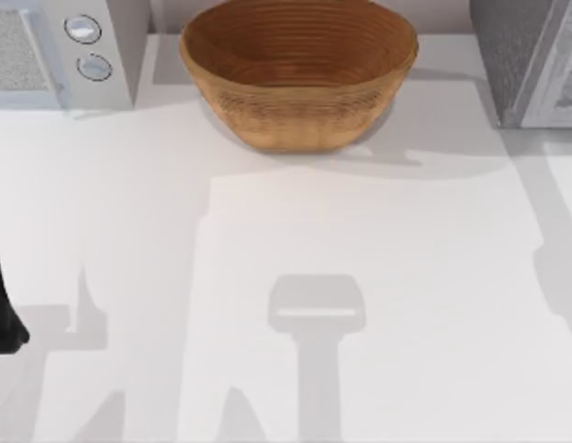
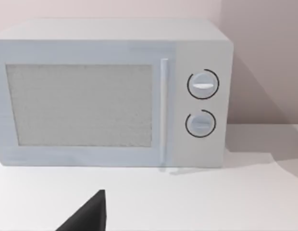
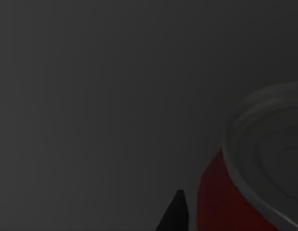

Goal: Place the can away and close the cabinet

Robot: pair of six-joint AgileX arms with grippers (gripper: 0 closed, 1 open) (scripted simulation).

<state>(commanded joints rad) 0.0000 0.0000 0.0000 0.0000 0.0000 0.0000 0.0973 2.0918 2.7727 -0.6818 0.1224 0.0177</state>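
The right wrist view is dim. In it the red can (image 3: 221, 202) with its silver top stands very close, in front of a dark grey surface. A black part of my right gripper (image 3: 175, 214) shows right beside the can; whether it touches the can I cannot tell. The cabinet (image 1: 530, 60) is the grey box at the table's far right corner. My left arm (image 1: 2, 309) is parked at the left edge of the table, and a black tip of its gripper (image 2: 89, 216) shows in front of the microwave.
A large woven bowl (image 1: 298, 69) stands at the back middle. A pale microwave (image 1: 60, 51) with two dials, door shut (image 2: 81, 106), sits at the back left. The white table (image 1: 286, 277) carries arm shadows.
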